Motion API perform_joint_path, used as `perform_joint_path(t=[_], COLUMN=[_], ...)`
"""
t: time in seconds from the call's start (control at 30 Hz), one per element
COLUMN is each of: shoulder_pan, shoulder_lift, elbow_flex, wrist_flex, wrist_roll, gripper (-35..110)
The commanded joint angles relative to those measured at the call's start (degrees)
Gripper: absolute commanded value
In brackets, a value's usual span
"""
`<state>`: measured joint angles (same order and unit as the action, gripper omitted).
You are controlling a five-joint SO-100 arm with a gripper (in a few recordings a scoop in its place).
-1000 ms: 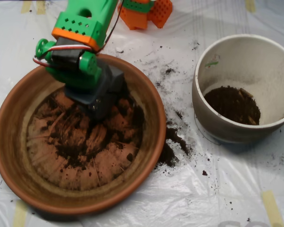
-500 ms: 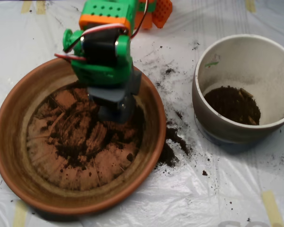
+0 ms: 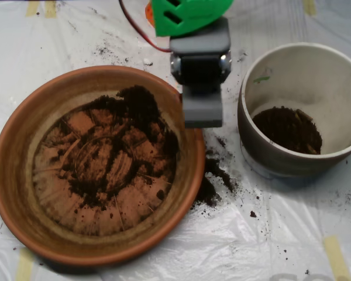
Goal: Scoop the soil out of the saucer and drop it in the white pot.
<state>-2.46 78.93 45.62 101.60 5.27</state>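
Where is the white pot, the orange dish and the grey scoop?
white pot [image 3: 281, 58], overhead view, upper left rim.
saucer [image 3: 14, 146], overhead view, left inner wall.
scoop [image 3: 202, 110], overhead view, grey shell over the saucer's right rim.

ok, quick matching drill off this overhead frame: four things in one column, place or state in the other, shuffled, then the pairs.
Things:
1. saucer
2. white pot
3. scoop
4. spilled soil

Places or states:
A. on the plastic sheet, between the two dishes
B. right side, dark soil at its bottom
C. over the saucer's right rim, between the dishes
D. left side, thin scattered soil over a ridged base

Pairs: 1-D, 2-B, 3-C, 4-A
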Motion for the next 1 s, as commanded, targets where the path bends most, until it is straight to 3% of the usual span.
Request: perform_joint_path(t=[0.0, 0.37, 0.63, 0.97], shoulder_pan=[-5.80, -20.92, -23.38, -24.35], shoulder_lift=[1.23, -4.75, -4.13, -0.53], elbow_flex=[-13.01, -14.33, -10.28, -5.98], wrist_flex=[1.76, 1.76, 1.76, 1.76], wrist_roll=[-0.44, -5.62, -7.03, -7.73], gripper=[-1, 3, 21, 25])
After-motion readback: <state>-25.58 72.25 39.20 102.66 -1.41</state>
